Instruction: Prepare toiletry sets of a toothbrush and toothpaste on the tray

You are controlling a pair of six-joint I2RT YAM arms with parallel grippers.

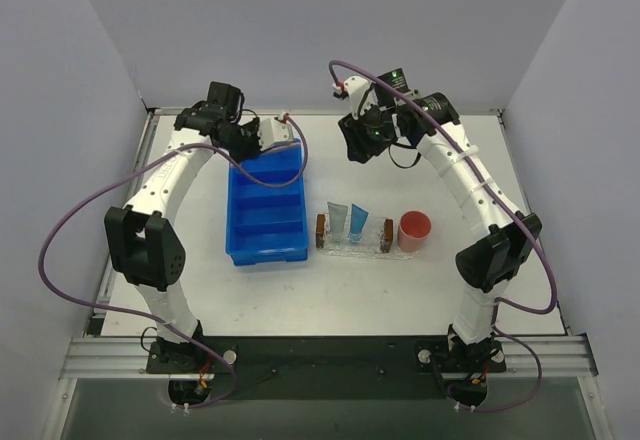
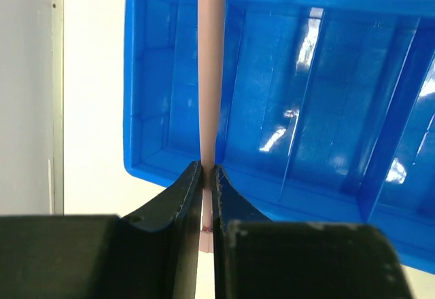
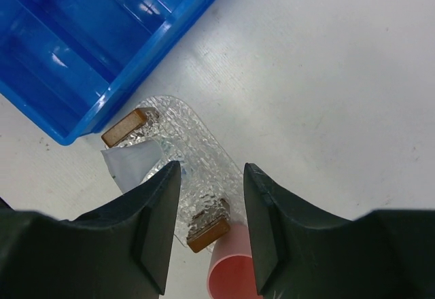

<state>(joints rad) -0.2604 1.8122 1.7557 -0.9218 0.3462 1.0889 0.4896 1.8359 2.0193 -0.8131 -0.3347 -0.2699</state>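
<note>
My left gripper point(image 2: 209, 170) is shut on the toothbrush point(image 2: 211, 68), a thin pink stick that runs straight out from the jaws over the blue bin point(image 2: 326, 109). In the top view this gripper point(image 1: 252, 143) hangs above the bin's far end. The clear glittery tray point(image 1: 353, 243) lies right of the bin, with a brown block point(image 3: 129, 126) at each short end. On it lie a pale grey-blue toothpaste tube point(image 1: 337, 222) and a brighter blue one point(image 1: 358, 224). My right gripper point(image 3: 211, 173) is open and empty, high above the tray point(image 3: 197, 146).
The large blue compartmented bin point(image 1: 267, 205) takes up the table's left centre. A round pink cup point(image 1: 414, 231) stands right against the tray's right end. White table surface lies around them, with grey walls on three sides.
</note>
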